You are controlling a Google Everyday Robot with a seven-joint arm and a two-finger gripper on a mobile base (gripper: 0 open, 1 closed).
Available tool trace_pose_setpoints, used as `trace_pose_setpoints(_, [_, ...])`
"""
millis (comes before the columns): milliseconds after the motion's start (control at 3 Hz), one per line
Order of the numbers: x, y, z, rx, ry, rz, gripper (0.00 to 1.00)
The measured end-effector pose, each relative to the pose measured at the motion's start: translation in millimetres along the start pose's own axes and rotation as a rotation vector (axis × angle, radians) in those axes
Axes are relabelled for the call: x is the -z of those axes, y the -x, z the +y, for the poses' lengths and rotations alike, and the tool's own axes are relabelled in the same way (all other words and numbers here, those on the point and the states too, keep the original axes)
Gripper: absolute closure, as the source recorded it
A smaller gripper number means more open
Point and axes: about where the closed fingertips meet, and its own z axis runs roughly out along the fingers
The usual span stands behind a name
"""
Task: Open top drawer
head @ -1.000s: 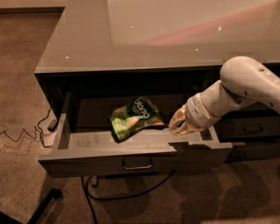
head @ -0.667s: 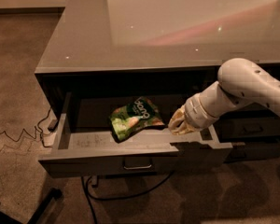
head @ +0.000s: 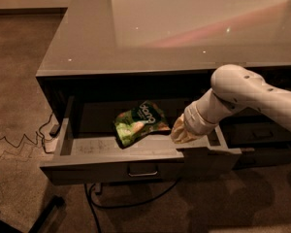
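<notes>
The top drawer (head: 87,170) is pulled out from under the grey counter. Its dark front panel carries a small metal pull (head: 142,171) at the centre. A green snack bag (head: 138,122) lies in the shallow grey tray inside. My gripper (head: 181,134) hangs at the end of the white arm, reaching down into the drawer's right part, just right of the bag and close to the front panel's top edge. The gripper's tips are hidden low in the drawer.
The glossy grey counter top (head: 136,28) spans the view above. Two more dark drawers (head: 262,135) with like pulls sit at the right, behind my arm. Cables (head: 19,142) trail over the carpet at left, and one runs under the drawer.
</notes>
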Motion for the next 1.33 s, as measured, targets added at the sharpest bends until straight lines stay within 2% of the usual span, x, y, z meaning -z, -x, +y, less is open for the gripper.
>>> trace_pose_setpoints(667, [-22, -11, 17, -0.023, 0.056, -0.001, 1.00])
trace_pose_setpoints(1000, [-23, -13, 24, -0.032, 0.063, 0.004, 1.00])
trace_pose_setpoints(1333, [-17, -20, 43, -0.062, 0.065, 0.020, 1.00])
